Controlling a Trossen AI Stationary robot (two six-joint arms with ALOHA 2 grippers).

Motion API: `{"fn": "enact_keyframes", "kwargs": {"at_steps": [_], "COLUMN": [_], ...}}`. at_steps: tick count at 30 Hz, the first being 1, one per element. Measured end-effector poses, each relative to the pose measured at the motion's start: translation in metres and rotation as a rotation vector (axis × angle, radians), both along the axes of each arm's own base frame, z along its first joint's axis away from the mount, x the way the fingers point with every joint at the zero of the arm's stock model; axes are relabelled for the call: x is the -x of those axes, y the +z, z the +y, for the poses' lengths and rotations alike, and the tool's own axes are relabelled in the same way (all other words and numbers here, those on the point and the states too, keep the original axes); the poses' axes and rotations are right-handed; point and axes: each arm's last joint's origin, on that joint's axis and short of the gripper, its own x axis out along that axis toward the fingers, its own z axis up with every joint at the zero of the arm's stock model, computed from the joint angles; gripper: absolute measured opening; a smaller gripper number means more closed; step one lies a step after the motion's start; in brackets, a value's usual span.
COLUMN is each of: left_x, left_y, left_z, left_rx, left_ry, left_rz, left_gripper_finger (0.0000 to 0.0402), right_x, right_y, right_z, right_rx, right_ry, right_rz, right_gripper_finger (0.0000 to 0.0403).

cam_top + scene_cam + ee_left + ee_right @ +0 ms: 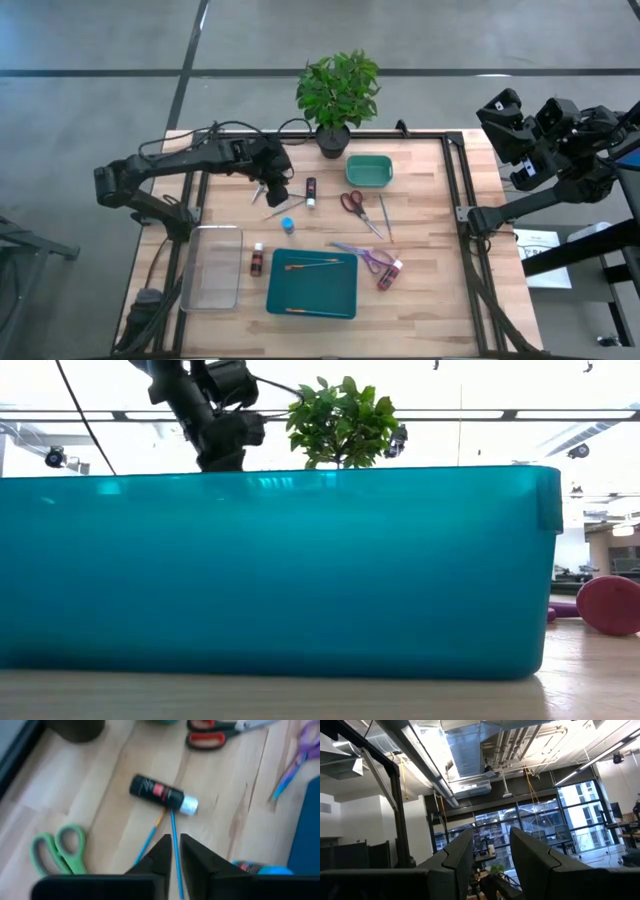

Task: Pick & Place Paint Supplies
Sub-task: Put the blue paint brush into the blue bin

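Note:
A black paint bottle (162, 794) with a white cap lies on its side on the table, also seen from above (311, 192). Two thin blue-handled brushes lie just near of it. One brush (175, 842) shows in the narrow gap of my left gripper (176, 852), whose fingers stand slightly apart above it. The other brush (147, 842) slants off beside it. A blue bottle (288, 225) lies close by. My left gripper (272, 192) hangs over this cluster. My right gripper (490, 855) is open, raised off the table's right side (512, 120) and pointing up at the ceiling.
Green scissors (57, 850), red scissors (352, 203) and purple scissors (365, 257) lie around. A teal tray (312, 295) holding brushes, a clear box (212, 265), a dark red bottle (258, 260), a pinkish bottle (390, 272), a green bin (369, 170) and a potted plant (335, 95) stand on the table.

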Motion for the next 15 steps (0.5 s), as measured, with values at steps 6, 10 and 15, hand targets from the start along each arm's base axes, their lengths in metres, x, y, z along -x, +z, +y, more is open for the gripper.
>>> {"fn": "enact_keyframes", "kwargs": {"at_steps": [6,10,15], "left_x": [0.009,0.016,0.024], "left_y": [-0.025,-0.040,-0.056], "left_z": [-0.006,-0.011,-0.018], "left_rx": [0.081,0.133,0.173], "left_ry": [-0.063,-0.147,-0.174], "left_rz": [0.055,0.081,0.130], "left_gripper_finger": [0.0107,0.0115,0.0116], "right_x": [-0.001,-0.002,-0.002], "right_y": [-0.001,-0.002,-0.002], "right_z": [0.000,0.000,0.000], "right_rx": [-0.006,-0.011,-0.020], "right_ry": [0.004,0.009,0.016], "right_rz": [0.005,0.006,0.005], "right_gripper_finger": [0.0128,0.0128,0.0128]}}
